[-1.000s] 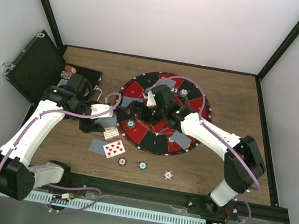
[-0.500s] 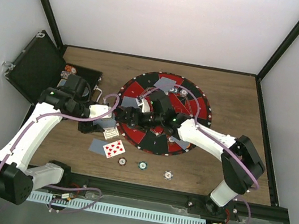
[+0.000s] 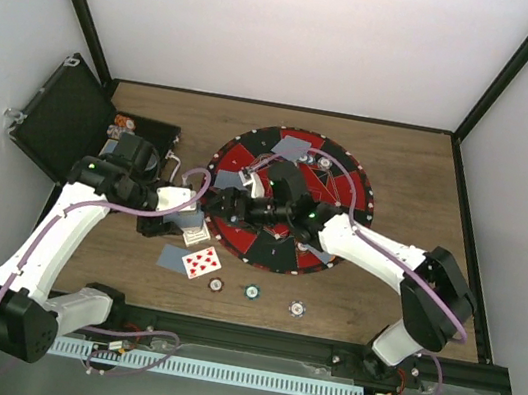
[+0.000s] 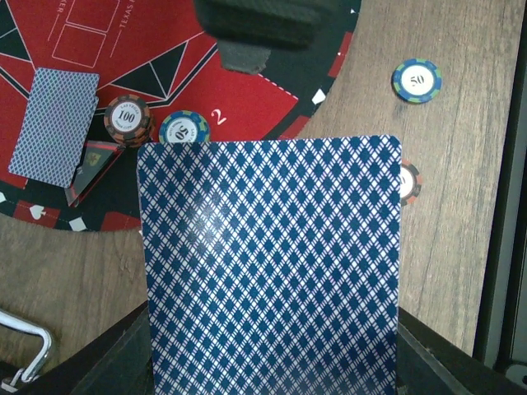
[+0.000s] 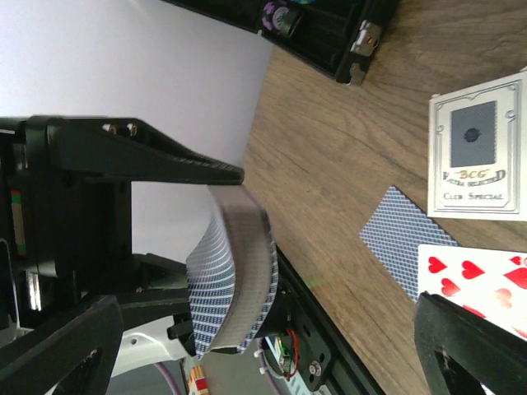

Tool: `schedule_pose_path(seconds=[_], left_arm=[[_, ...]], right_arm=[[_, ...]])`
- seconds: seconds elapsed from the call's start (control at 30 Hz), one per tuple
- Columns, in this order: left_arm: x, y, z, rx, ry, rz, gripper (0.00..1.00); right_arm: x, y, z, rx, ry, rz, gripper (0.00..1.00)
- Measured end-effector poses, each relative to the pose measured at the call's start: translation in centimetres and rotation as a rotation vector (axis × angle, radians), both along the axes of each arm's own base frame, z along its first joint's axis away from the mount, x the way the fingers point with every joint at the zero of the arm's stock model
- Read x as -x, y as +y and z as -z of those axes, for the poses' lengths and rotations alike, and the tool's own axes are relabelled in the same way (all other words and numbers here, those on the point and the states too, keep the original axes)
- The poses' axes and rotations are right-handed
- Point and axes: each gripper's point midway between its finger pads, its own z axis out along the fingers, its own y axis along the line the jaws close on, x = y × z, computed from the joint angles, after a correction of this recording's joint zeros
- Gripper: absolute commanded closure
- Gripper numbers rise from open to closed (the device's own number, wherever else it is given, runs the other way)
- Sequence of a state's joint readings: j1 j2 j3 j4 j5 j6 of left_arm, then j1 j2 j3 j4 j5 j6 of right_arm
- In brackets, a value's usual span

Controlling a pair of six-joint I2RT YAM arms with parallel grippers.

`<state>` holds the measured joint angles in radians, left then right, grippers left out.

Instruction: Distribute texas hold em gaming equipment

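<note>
A deck of blue-backed playing cards (image 4: 272, 271) fills the left wrist view, and my left gripper (image 4: 272, 366) is shut on it. Seen from the right wrist, the deck (image 5: 235, 280) is bowed and stands on edge above the table. My right gripper (image 3: 234, 205) is open, just right of the deck (image 3: 191, 216), with its fingers (image 5: 58, 346) spread wide on either side of it and apart from it. A face-up hearts card (image 3: 202, 261) and a face-down card (image 3: 173, 258) lie on the wood. Three chips (image 3: 251, 292) sit in a row near the front edge.
The round red-and-black mat (image 3: 342, 185) carries face-down cards (image 4: 53, 123) and chips (image 4: 128, 119). A card box (image 5: 478, 156) lies beside the loose cards. The open black case (image 3: 64, 119) stands at the far left with chips inside.
My right gripper has moved slightly left near the mat's left edge, closing on the deck. The left arm has stayed in place with the deck.
</note>
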<state>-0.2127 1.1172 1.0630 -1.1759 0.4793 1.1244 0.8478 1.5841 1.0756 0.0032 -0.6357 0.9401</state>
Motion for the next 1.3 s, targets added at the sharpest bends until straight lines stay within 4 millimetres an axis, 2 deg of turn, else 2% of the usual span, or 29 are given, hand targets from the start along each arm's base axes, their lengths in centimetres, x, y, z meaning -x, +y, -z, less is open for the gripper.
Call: schedule_pose_path(seconds=[0.2,0.37,0.8,0.97,1.3], left_arm=[[0.1,0.1,0.1,-0.005,0.000,0.001,0.96],[0.2,0.2,0.0,-0.008,-0.007,0.003,0.96],[0.3,0.2,-0.2,-0.007,-0.013,0.009,0.96],[0.4,0.2,-0.3,-0.009,-0.010,0.008,0.96],[0.4,0.1,-0.4,-0.004,-0.008,0.011,0.96]], right_arm=[[1.5,1.8,-0.3,-0.007,-0.002,-0.053,0.07],[1.9,3.8,-0.3,-0.015,-0.001,-0.093,0.13],[1.1,6.5,2.2,-0.018,0.059,-0.121,0.24],[1.0,6.8,3.5,-0.007,0.079,-0.125,0.25],[0.5,5.9,3.3,-0.015,0.069,-0.116,0.32]])
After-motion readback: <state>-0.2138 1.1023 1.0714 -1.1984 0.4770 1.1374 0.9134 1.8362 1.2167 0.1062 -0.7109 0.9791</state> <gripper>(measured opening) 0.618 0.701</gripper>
